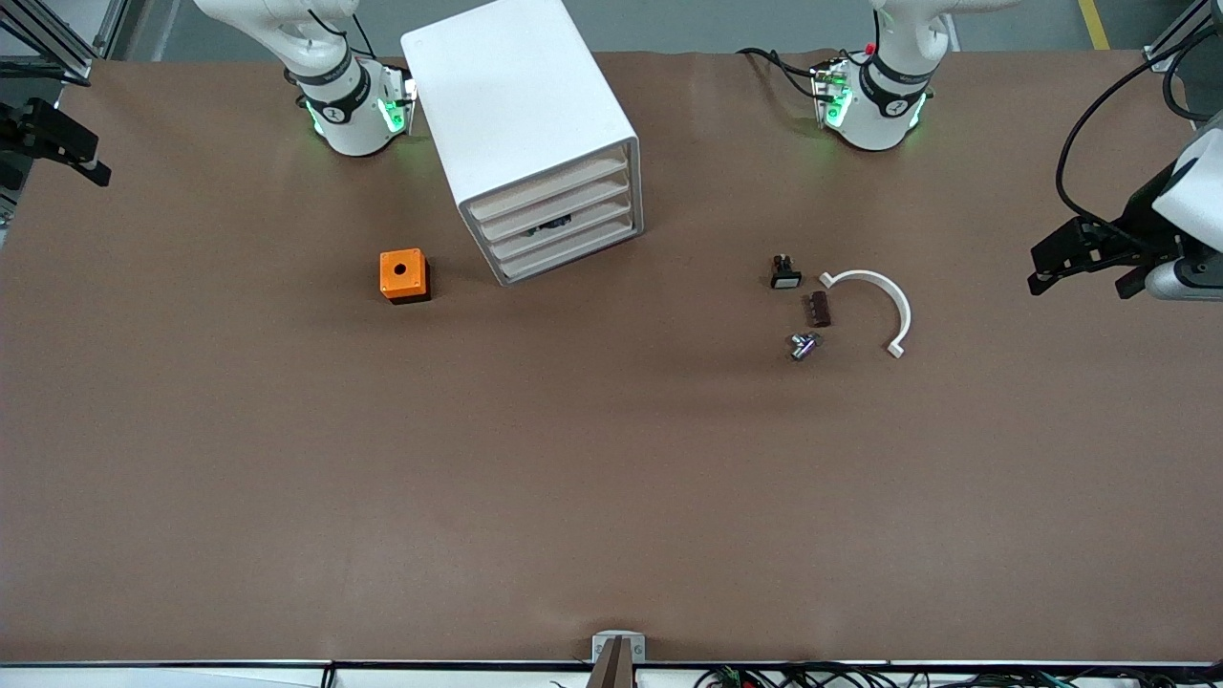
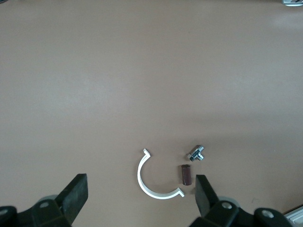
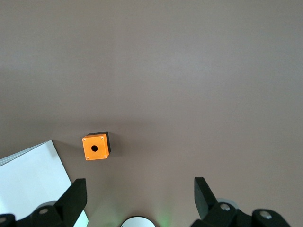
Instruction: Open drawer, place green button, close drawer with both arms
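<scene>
No readable writing is showing; your left gripper (image 2: 137,198) and right gripper (image 3: 137,198) are hanging wide open, holding nothing.

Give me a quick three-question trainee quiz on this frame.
1. How many drawers does the cabinet have?
2. The orange box lies: A) on the cabinet; B) on the table beside it, toward the right arm's end; C) in a drawer.
3. True or false: the left gripper holds the white curved clip.

Key: 1) four; 2) B; 3) false. It and the right gripper hang open and empty over the table's ends.
</scene>
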`<act>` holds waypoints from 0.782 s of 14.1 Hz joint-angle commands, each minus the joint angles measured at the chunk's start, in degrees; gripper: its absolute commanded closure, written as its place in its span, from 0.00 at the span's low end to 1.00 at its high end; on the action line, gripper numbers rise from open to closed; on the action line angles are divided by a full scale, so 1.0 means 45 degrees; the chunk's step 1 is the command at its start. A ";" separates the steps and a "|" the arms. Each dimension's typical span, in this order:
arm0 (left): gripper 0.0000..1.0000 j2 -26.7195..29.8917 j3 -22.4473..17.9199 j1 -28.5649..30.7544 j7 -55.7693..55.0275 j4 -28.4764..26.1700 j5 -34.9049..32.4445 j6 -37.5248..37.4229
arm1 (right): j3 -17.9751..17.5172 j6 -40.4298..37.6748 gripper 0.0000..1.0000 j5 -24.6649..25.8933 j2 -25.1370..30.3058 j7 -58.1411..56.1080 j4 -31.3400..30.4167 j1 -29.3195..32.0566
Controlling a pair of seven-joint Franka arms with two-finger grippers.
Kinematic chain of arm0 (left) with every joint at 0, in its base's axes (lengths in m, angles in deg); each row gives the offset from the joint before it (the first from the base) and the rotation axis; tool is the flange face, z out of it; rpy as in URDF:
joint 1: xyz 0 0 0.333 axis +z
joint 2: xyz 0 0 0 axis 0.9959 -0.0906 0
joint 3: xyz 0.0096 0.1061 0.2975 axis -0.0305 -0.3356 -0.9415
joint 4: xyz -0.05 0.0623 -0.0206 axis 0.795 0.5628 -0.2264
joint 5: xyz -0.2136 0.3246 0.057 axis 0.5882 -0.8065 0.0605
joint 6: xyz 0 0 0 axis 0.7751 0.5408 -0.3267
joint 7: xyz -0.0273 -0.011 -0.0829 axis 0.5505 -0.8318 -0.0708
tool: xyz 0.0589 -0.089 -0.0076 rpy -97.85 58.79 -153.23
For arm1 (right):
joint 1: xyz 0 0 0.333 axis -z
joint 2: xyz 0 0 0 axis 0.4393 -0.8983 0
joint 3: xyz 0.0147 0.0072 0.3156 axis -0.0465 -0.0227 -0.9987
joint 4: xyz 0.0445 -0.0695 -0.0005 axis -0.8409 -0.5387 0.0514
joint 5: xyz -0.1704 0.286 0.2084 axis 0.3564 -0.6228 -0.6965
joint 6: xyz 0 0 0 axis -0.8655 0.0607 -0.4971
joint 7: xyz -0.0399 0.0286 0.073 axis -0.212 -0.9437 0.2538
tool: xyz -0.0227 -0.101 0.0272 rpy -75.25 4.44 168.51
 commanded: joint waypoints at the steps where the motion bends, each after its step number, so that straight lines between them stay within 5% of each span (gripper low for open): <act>1: 0.00 -0.0153 0.0079 0.0037 -0.0155 0.0384 -0.0111 -0.0242 | -0.0015 -0.0005 0.00 -0.0058 0.0292 -0.0088 -0.0216 0.0063; 11: 0.00 -0.0154 0.0079 0.0037 -0.0117 0.0501 -0.0111 -0.0731 | -0.0015 -0.0005 0.00 -0.0058 0.0273 -0.0088 -0.0216 0.0063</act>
